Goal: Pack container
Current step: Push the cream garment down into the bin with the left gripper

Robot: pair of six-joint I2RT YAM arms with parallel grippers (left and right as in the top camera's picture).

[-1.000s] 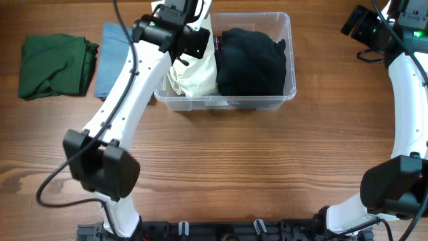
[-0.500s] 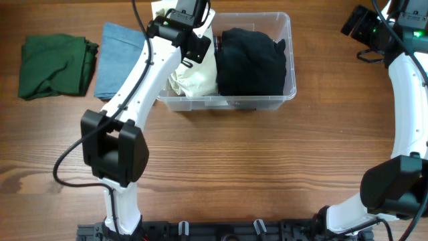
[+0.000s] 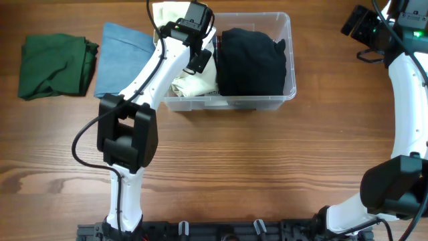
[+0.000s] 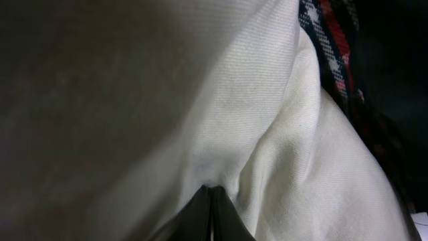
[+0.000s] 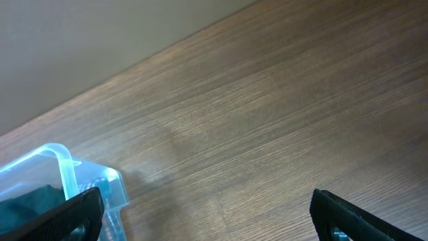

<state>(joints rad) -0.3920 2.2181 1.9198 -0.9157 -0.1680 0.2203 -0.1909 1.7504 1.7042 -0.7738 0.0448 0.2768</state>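
Note:
The clear container (image 3: 289, 67) stands at the back middle of the table. A folded black garment (image 3: 251, 60) fills its right half. A cream garment (image 3: 195, 84) lies in its left half, with part of it draped over the back left rim. My left gripper (image 3: 202, 61) is down inside the container, shut on the cream garment. In the left wrist view the cream garment (image 4: 267, 120) puckers at the closed tips of the left gripper (image 4: 210, 192). My right gripper (image 5: 214, 217) hangs open over bare table right of the container's corner (image 5: 67, 171). It holds nothing.
A folded green garment (image 3: 55, 65) lies at the far left of the table. A folded blue garment (image 3: 120, 57) lies between it and the container. A strip of red plaid fabric (image 4: 331, 30) shows between the cream and black garments.
My left arm has swung to the right, uncovering the blue garment, and the gripper has gone much deeper into the container with the cream garment. The right arm has not moved.

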